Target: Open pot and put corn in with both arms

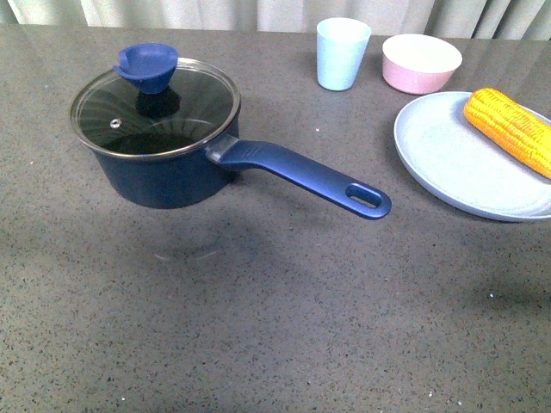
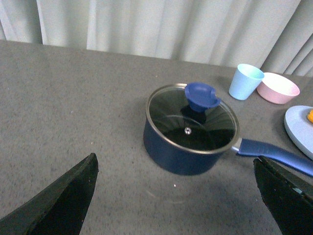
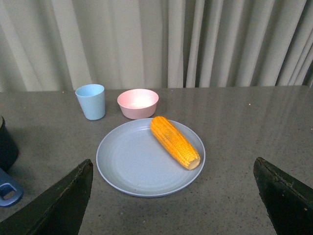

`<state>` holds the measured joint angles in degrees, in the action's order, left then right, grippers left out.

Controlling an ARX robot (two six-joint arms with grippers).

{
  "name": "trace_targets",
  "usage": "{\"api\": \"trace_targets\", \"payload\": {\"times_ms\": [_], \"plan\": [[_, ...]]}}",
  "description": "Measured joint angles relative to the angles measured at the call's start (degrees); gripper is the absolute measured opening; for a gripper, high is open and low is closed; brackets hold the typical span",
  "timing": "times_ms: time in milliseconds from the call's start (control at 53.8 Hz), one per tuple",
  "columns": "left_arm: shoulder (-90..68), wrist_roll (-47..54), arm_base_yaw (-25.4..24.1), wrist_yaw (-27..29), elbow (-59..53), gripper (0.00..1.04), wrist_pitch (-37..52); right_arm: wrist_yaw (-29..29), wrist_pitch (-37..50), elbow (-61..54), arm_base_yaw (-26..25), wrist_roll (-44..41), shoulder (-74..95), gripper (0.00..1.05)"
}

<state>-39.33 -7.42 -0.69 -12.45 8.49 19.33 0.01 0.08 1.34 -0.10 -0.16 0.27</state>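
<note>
Nearest to us, our left gripper [image 2: 174, 159] has its black fingers [image 2: 63, 200] spread wide with nothing held between them, and it hangs above the grey table [image 1: 258, 327] short of the pot [image 1: 164, 172]. Our right gripper [image 3: 172, 161] is spread just as wide and just as empty, its fingers [image 3: 54, 205] apart from the plate [image 1: 456, 163] ahead of it. Further in, the dark blue pot stands upright on our left side of the table. Its glass lid [image 1: 172, 116] is still seated on the rim and the blue knob [image 1: 146, 67] sits at its middle. Its long handle [image 1: 301, 172] reaches toward the right and toward us, ending in an oval hole. Well apart from the pot, on the right, the pale blue plate carries the corn [image 1: 512, 129], which lies slantwise on it. Beyond both stand a light blue cup [image 1: 342, 53] and, just beside it, a pink bowl [image 1: 421, 62]. Past the table's far edge hangs a pale curtain [image 3: 146, 44].
</note>
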Motion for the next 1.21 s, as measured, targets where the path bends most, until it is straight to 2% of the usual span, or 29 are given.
{"api": "trace_targets", "payload": {"times_ms": [111,260,371,706,1022,1207], "plan": [[-21.9,-1.4,0.8,0.2,5.9,0.96,16.7,0.0,0.0,0.0,0.0,0.0,0.0,0.96],[-36.1,-2.9,3.7,0.9,11.3,0.96,23.0,0.0,0.0,0.0,0.0,0.0,0.0,0.96],[-44.3,-3.4,6.8,2.5,15.8,0.96,25.6,0.0,0.0,0.0,0.0,0.0,0.0,0.96],[-54.7,-3.2,12.3,5.9,22.7,0.96,27.8,0.0,0.0,0.0,0.0,0.0,0.0,0.96],[-61.9,0.2,14.9,9.0,26.8,0.96,29.3,0.0,0.0,0.0,0.0,0.0,0.0,0.96],[-64.3,0.8,15.5,9.1,29.6,0.96,29.1,0.0,0.0,0.0,0.0,0.0,0.0,0.96]]}}
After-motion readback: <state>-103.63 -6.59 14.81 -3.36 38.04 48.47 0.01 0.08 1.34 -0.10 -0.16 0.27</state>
